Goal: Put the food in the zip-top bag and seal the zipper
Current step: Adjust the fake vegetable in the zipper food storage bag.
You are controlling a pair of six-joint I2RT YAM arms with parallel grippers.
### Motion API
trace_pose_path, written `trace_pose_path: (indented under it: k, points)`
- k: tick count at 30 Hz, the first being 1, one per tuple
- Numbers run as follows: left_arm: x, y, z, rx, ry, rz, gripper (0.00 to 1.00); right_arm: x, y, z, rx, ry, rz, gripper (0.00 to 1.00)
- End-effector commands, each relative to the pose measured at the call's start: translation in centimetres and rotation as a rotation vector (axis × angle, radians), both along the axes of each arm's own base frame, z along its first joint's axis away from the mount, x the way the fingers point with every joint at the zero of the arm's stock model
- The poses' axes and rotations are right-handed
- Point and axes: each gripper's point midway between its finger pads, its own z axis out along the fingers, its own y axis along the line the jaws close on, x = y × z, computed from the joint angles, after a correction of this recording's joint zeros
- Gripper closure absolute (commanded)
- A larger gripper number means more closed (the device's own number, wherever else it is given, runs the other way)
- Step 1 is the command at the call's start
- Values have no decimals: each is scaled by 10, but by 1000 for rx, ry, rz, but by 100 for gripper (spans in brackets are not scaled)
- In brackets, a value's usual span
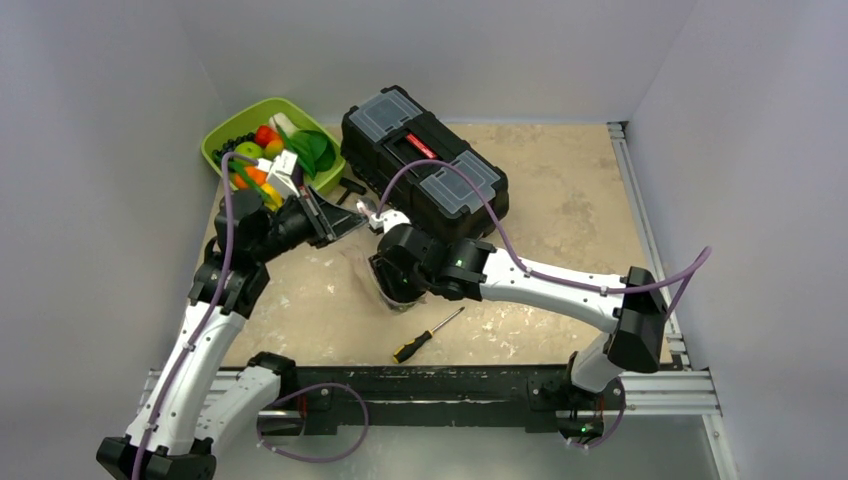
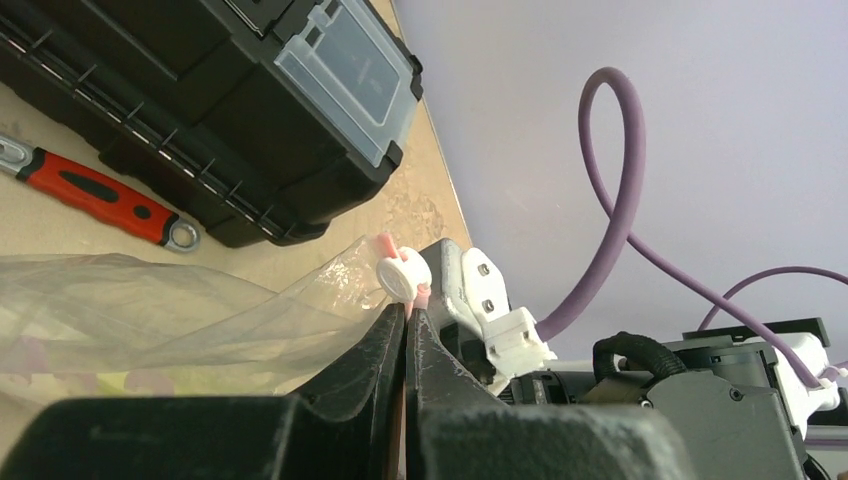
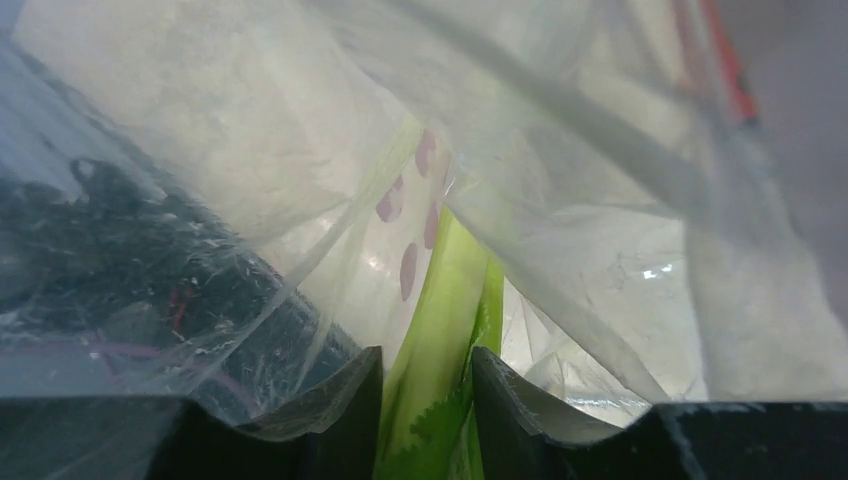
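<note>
The bag (image 2: 150, 310) hangs floppy from the left hand, just in front of the toolbox (image 1: 425, 160). The left hand (image 2: 405, 315) is pinched tight on the bag's edge, right by the end of the zipper (image 2: 403, 275). I think it holds there so the mouth stays up and open and the bag does not slide away. The right hand (image 3: 425, 372) is down inside the bag, with clear plastic all around it. A leek (image 3: 440, 320) sits between its two fingers (image 3: 335, 405), and they are closing on it from both sides, so it looks like it is about to hold the leek. It is deep in the bag, so the leek should end up well inside and not hang over the edge. More food (image 1: 262, 140) waits in the green tray (image 1: 225, 135) at the back left. So the job looks only partly done, and the zipper is not shut yet.
</note>
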Motion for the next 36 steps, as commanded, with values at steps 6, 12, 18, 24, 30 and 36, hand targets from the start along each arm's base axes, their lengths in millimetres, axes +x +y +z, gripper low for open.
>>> trace_pose_path:
  k: [6,12,18,24,30,36]
  points:
    - [2,4,44,-37,-158,44,100,-1,-29,-36,-151,-24,-12,62]
    - [2,8,36,-4,-147,62,100,-5,-19,-28,-73,-22,26,100]
    - [-1,16,35,66,-162,88,78,-4,-5,3,92,0,-3,100]
    - [-16,40,32,193,-187,161,32,17,-4,41,352,52,-72,100]
    - [-40,71,-9,277,-50,287,23,29,-3,70,536,62,-106,100]
    - [-51,64,-64,165,39,288,24,42,-1,60,492,19,-132,100]
